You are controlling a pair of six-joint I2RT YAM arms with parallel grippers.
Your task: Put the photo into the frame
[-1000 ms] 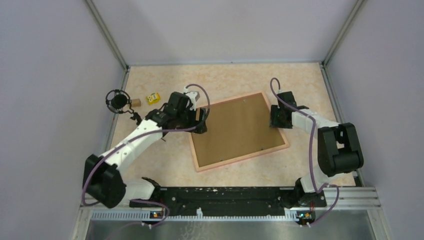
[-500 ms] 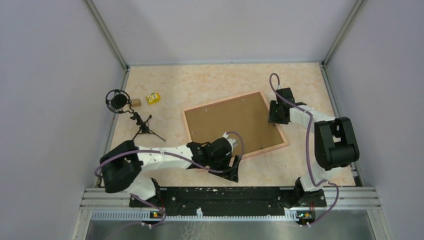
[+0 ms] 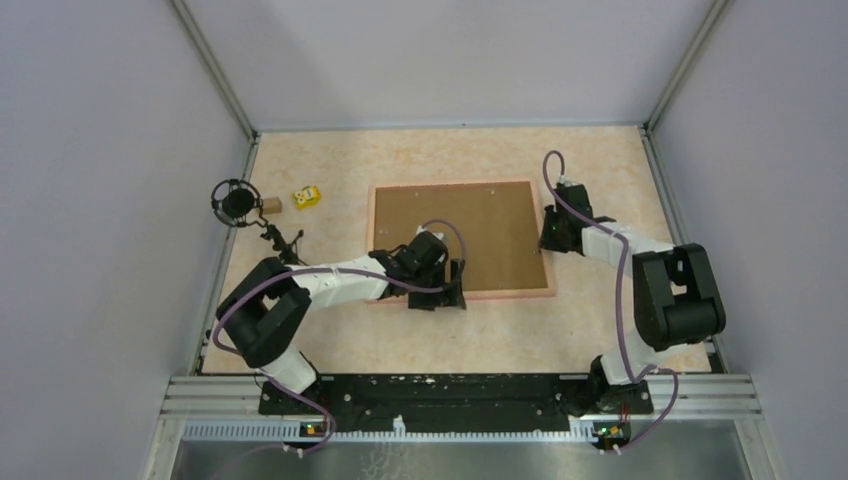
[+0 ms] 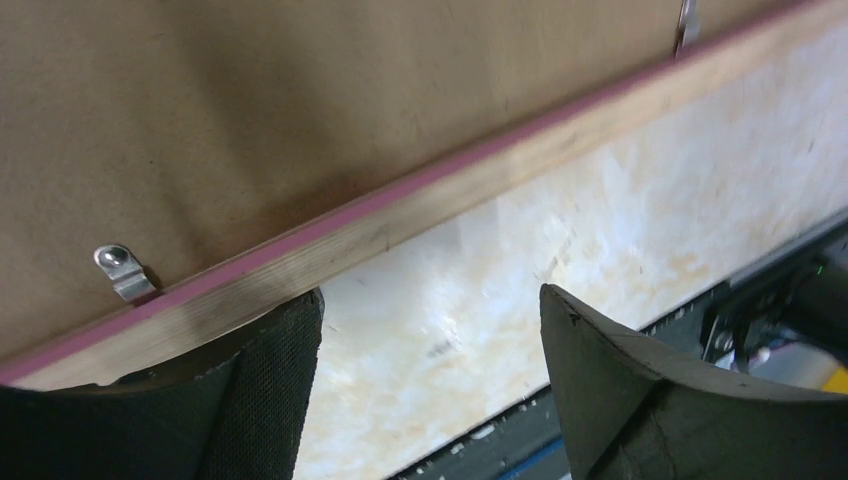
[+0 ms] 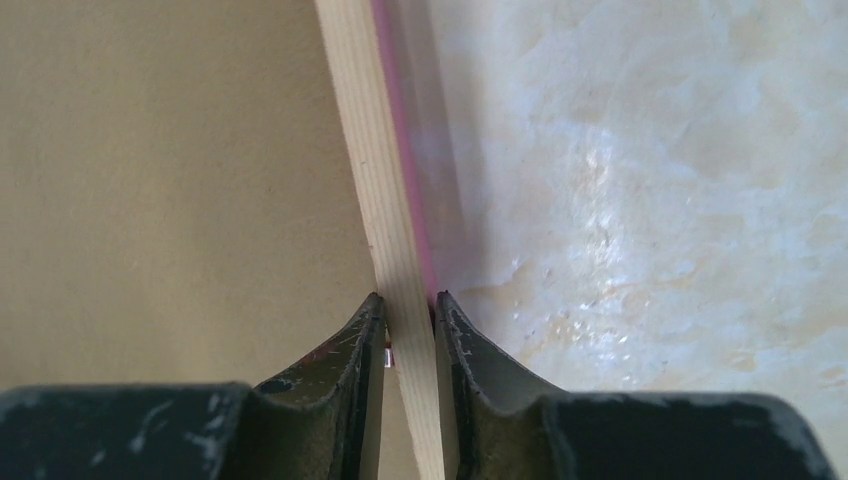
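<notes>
frame point(image 3: 460, 184) turned from skewed to square, long axis left-right, right fingers point(image 5: 352, 350) clenched on its rail, left fingers point(image 4: 265, 380) spread

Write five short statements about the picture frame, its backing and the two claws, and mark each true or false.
1. The right claw is clamped on a rail of the thin salmon-pink rectangular picture frame. True.
2. The left claw grips the frame's near rail. False: it stands open, with only the pale marbled tabletop between its fingers.
3. The flat brown cardboard backing board faces up inside the frame. True.
4. The small yellow block sits on the backing board. False: it sits on the tabletop, left of the frame and apart from it.
5. A small silver metal tab lies on the board beside the near rail. True.
</notes>
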